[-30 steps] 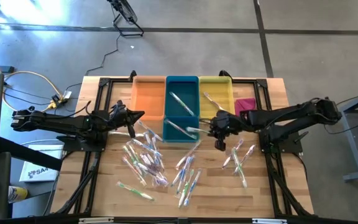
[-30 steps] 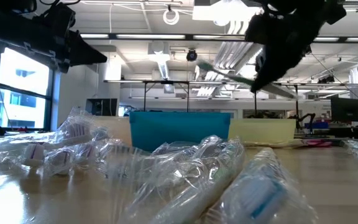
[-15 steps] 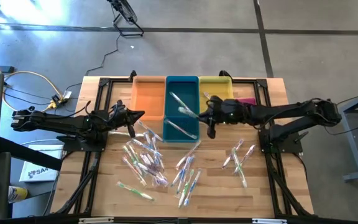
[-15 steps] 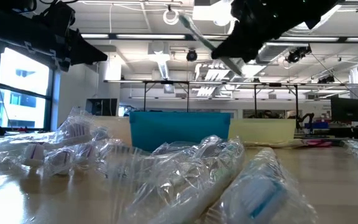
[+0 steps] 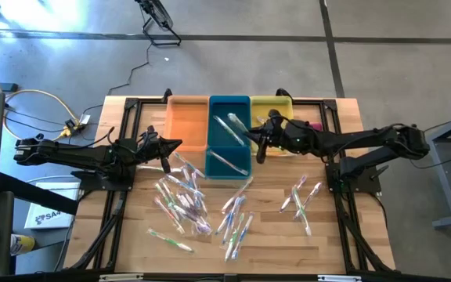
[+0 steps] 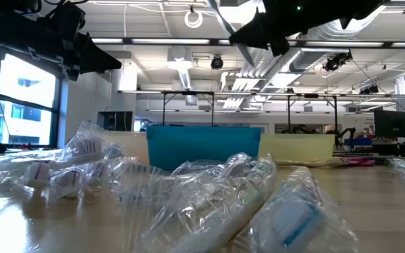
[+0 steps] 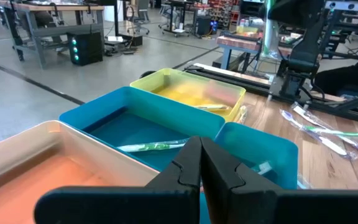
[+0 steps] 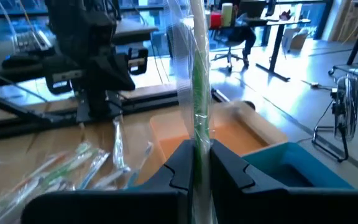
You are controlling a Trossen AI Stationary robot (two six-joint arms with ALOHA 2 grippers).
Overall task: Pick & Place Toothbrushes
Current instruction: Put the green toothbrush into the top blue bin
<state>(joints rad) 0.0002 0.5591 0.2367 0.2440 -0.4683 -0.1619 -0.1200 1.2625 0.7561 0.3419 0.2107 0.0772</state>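
Note:
Wrapped toothbrushes lie in loose heaps on the wooden table [image 5: 182, 196] [image 5: 237, 219] [image 5: 300, 196]. Two more lie in the teal bin [image 5: 229, 137]. My right gripper [image 5: 258, 145] hangs above the border of the teal bin and the yellow bin [image 5: 276, 113], shut on a green-and-white toothbrush [image 8: 197, 93] in its clear wrapper. In the low view that gripper [image 6: 273, 21] is high up. My left gripper [image 5: 171, 147] waits shut and with nothing in it beside the orange bin [image 5: 186, 125], pointing level toward the bins [image 7: 201, 168]. My right gripper pinches the toothbrush's green handle [image 8: 198, 140] between its two fingers, through the clear wrapper. The fingers come in about level from the table's right side. The toothbrush is lifted clear of table and bins and sticks out past the fingertips. The fingers hide its held end.
The orange, teal and yellow bins stand side by side at the table's far middle. A pink cloth [image 5: 310, 129] lies right of the yellow bin. Black frame rails run along both table sides [image 5: 116, 196] [image 5: 343, 211].
My right gripper has risen and gone toward the far edge and a little left, from the table in front of the bins to above them. It has tipped up from pointing down to nearly level. The toothbrush has stayed in its hold and swung up with it.

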